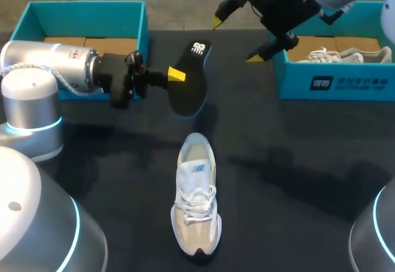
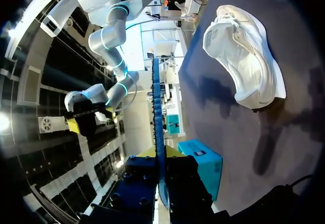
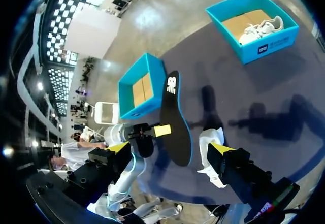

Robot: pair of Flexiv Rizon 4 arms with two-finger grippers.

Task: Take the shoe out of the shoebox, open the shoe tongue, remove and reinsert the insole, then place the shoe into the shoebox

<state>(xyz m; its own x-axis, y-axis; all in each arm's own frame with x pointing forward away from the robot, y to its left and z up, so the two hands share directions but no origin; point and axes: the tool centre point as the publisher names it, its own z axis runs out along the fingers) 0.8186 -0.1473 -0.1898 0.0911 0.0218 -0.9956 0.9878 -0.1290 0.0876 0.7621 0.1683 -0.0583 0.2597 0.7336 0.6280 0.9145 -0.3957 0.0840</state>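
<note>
Insole [image 1: 188, 81] being held up
It is being pinched between the left fingers [image 1: 176, 74]; the right fingers [image 1: 218, 20] are being held wide, empty.

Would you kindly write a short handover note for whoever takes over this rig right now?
The left hand is shut on the insole, holding it off the table beside the left shoebox.
The right hand is open and empty, in the air near the right shoebox, which holds a second shoe.
The shoe stands upright on the table between the arms.
Done: shoe out of the box, insole out.
Left: reinsert the insole, then put the shoe into the shoebox.
</note>
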